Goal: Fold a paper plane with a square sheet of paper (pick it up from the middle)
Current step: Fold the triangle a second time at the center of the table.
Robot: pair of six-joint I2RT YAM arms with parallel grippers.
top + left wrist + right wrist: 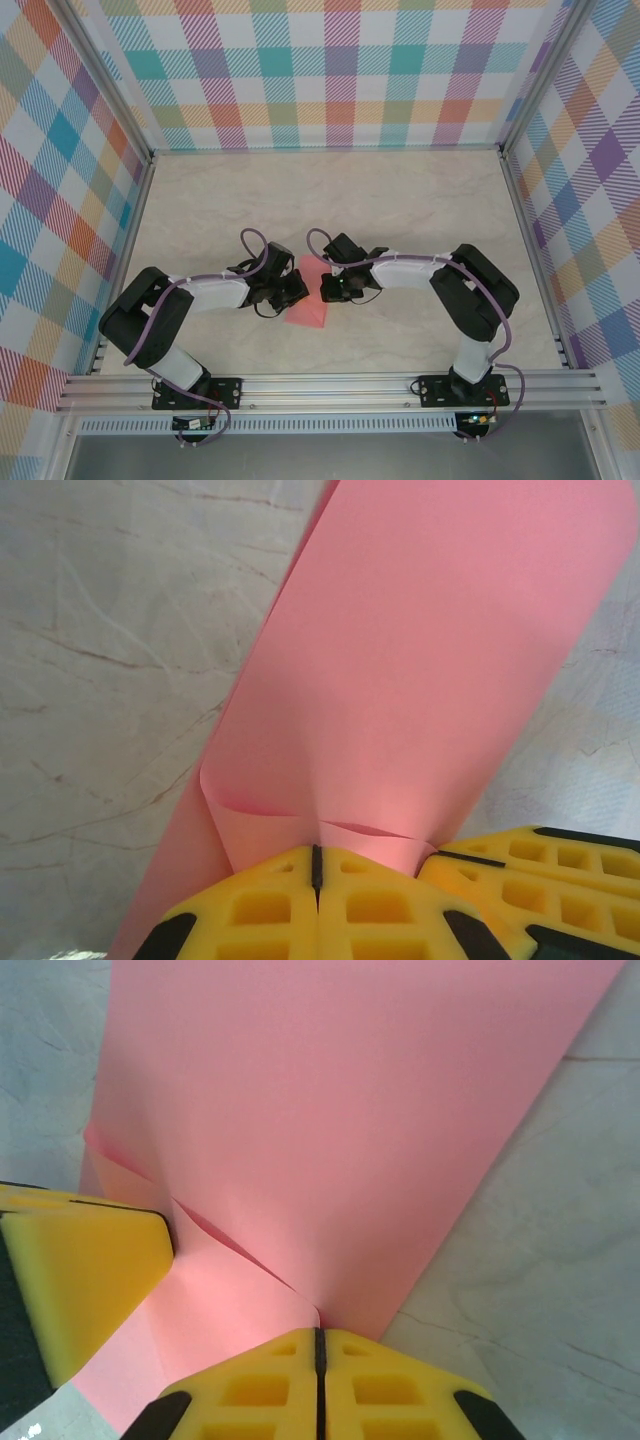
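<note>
The marbled beige table (pixel 400 200) lay under the paper plane (pixel 311 314). Checked walls (pixel 330 70) in many colours boxed it in on three sides, and an aluminium rail (pixel 330 385) ran along the near side of the paper.

Both arms reached in, bent at the elbow, and met over the paper plane. The left gripper (pixel 288 290) was at its left edge and the right gripper (pixel 333 288) at its right, the two almost touching.

On my left wrist feed the ribbed yellow fingers (pixel 270 910) were pressed together, pinching a curled fold of the paper. The right fingers (pixel 260 1400) were clamped the same way on a crease.

The paper was smooth and salmon-pink, a broad folded sheet with one corner poking out toward the rail.
</note>
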